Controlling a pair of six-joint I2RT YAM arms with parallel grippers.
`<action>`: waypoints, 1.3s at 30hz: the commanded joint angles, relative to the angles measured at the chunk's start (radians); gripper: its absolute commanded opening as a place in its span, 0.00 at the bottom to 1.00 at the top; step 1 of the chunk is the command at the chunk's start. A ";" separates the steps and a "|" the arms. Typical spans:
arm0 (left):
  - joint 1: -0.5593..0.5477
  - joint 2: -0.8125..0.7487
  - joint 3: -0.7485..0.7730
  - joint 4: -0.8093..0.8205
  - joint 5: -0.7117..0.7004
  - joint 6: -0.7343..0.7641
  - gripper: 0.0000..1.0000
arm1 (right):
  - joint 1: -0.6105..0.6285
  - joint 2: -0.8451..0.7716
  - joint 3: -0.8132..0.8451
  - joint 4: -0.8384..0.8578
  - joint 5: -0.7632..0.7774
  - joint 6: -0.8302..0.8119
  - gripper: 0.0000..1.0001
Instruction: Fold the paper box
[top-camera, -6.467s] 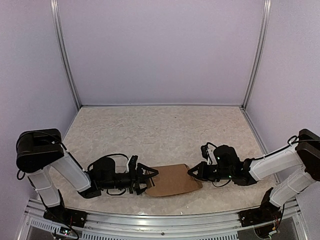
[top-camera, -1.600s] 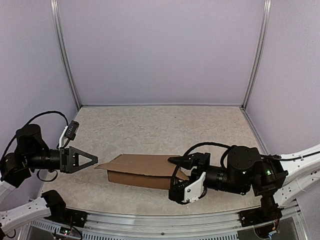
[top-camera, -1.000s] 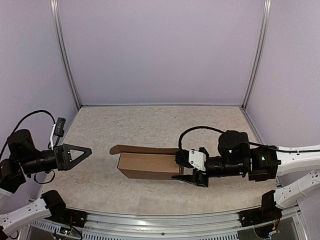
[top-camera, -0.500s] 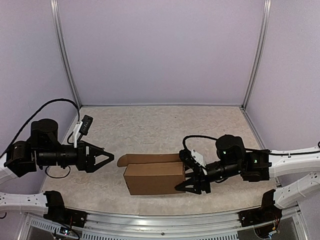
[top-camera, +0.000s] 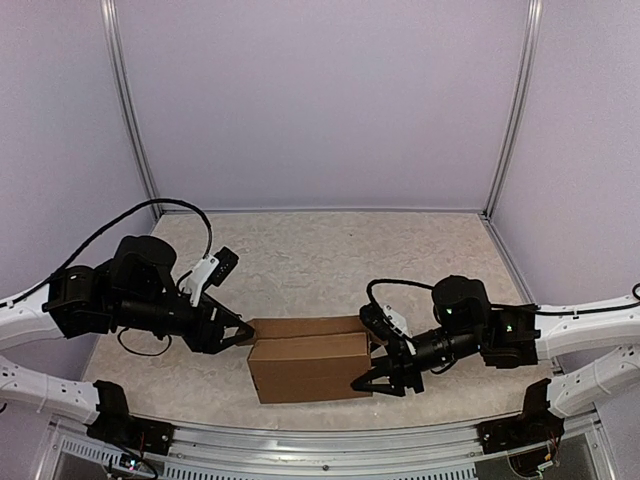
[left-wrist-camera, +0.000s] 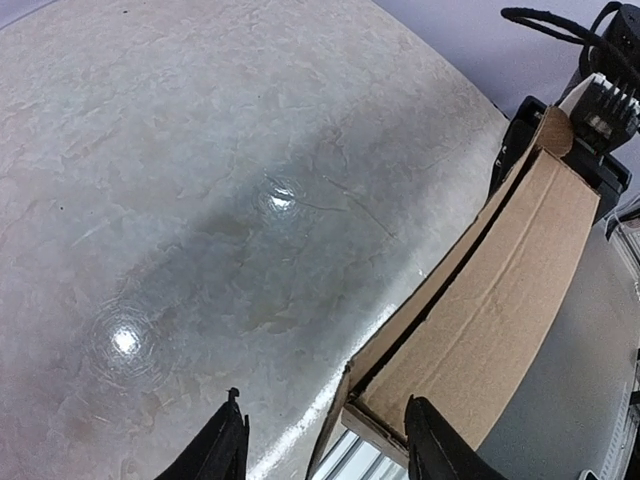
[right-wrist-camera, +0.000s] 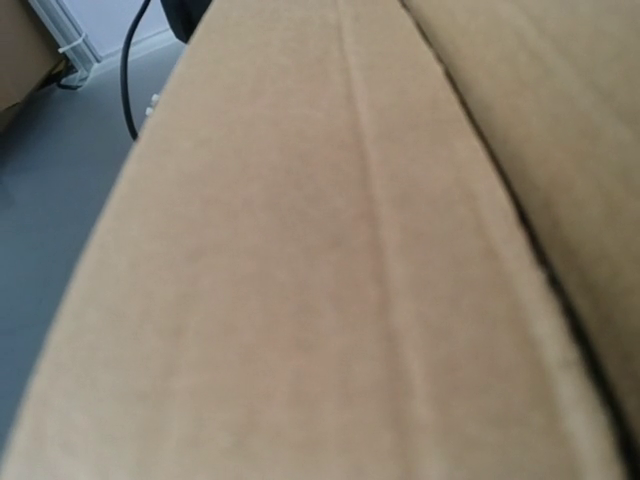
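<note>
The paper box (top-camera: 305, 368) is a brown oblong box that is held up above the table near the front edge, its long top flap (top-camera: 300, 326) lying nearly down along the back. My right gripper (top-camera: 362, 352) is shut on the box's right end, one finger above and one below. In the right wrist view, cardboard (right-wrist-camera: 330, 250) fills the frame and hides the fingers. My left gripper (top-camera: 243, 337) is at the box's upper left corner. In the left wrist view its jaws (left-wrist-camera: 328, 450) stand apart around that corner of the box (left-wrist-camera: 500, 300), and the left fingertip is clear of the cardboard.
The mottled tabletop (top-camera: 330, 250) stretches behind the box to the lilac back wall. A metal rail (top-camera: 300, 442) runs along the near edge just in front of the box. Side walls and upright posts (top-camera: 130, 120) close in both sides.
The left arm has swung right to the box's left end and its jaws have narrowed. The right gripper has turned the box squarer and a little nearer, and the top flap has come down.
</note>
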 joint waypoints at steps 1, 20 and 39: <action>-0.006 0.007 0.020 -0.019 0.052 0.020 0.48 | -0.009 0.011 -0.012 0.006 -0.008 -0.008 0.14; -0.007 0.058 0.039 -0.037 0.058 0.016 0.00 | 0.082 -0.056 -0.066 0.016 0.227 -0.224 0.10; -0.005 0.119 0.105 -0.085 0.055 -0.007 0.00 | 0.222 0.073 -0.063 0.042 0.610 -0.432 0.07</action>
